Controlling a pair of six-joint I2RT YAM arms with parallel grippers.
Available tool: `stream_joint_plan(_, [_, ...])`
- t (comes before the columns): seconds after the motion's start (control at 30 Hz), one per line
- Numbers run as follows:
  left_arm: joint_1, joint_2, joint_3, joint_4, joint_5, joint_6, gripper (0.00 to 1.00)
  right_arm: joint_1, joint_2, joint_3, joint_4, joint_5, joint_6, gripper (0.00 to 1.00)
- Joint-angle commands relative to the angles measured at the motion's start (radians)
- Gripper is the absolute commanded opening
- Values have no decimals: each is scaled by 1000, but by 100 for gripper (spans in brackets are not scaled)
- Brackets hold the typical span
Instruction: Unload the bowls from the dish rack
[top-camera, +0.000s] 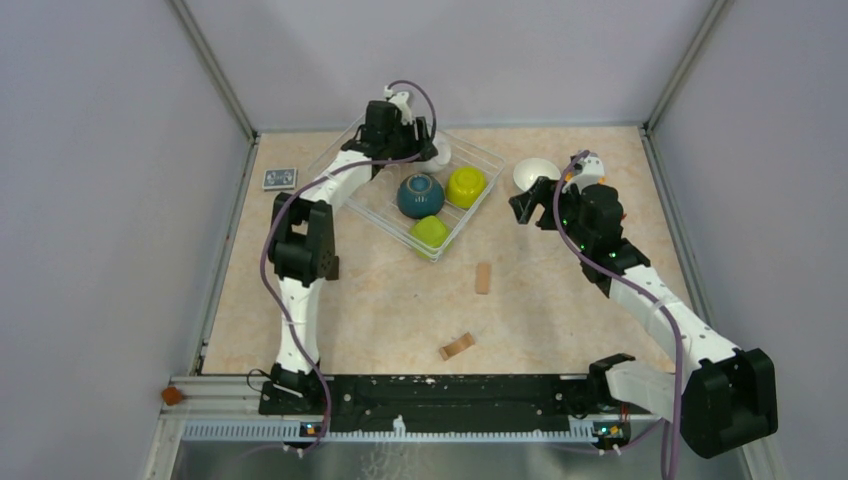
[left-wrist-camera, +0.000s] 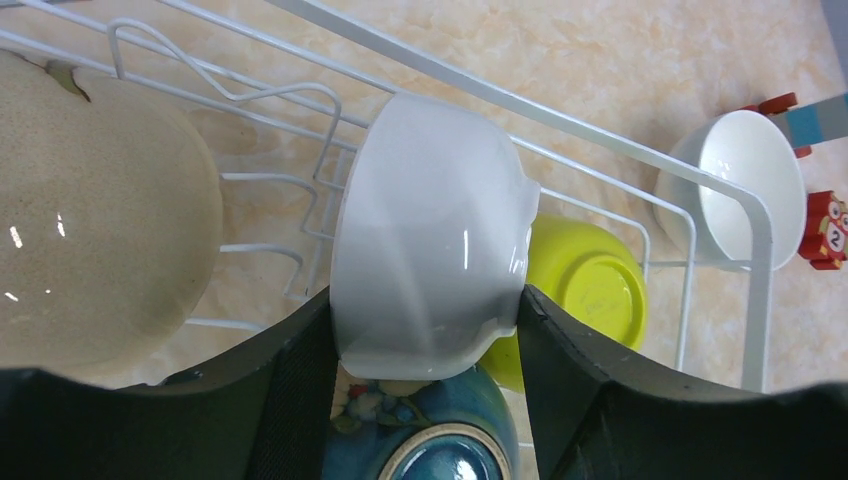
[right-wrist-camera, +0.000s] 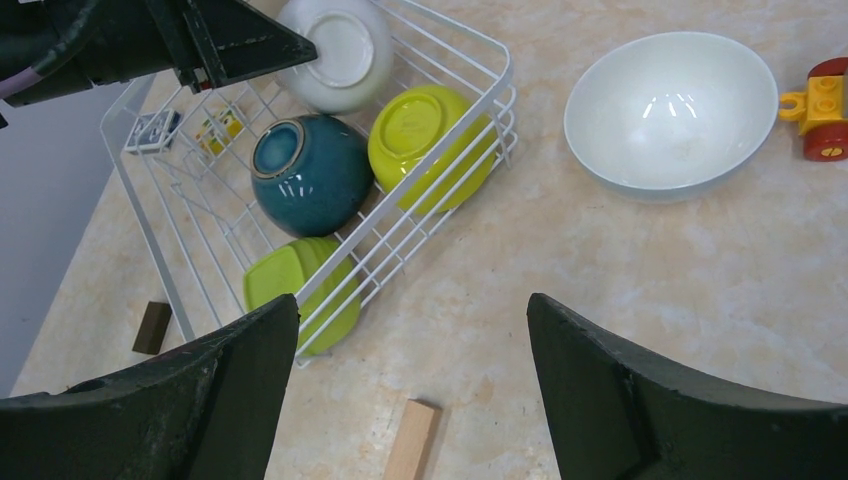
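**Bowls: one on the worktop, five in the dish rack**

Your left tool is clenched on the gripped white bowl, one finger pressed against each side of it, at the far end of the dish rack. That bowl is tilted, with its base turned away from the tool. You cannot tell whether it rests on the wires or hangs just clear of them. Beside it, on the left of the left wrist view, the beige bowl sits bottom up inside the rack.

The teal bowl leans bottom up in the middle of the rack, against the far lime bowl on its right. The near lime bowl leans in the rack's near corner.

The loose white bowl stands mouth up on the worktop, to the right of the rack and apart from it, with a red toy brick just beside it.

Your right tool is released and holds nothing. Its fingers are spread above the worktop, near the rack's right side and on the near side of the loose white bowl. A wooden block lies on the worktop on the near side of the rack.
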Motion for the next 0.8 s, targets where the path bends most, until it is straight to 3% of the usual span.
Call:
stream_joint_plan(0.0, [-5,-137,-38,88,51,-6,50,4,-24,-5,57,-27,-5,84])
stream_joint_plan(0.4, [-13,-296,-196,172,138,-46,43,4,-23,20,13,-33,-2,84])
stream_joint_plan(0.77, [-148,-505,-421,241,-15,48,41,5,-23,123,-148,51,48,85])
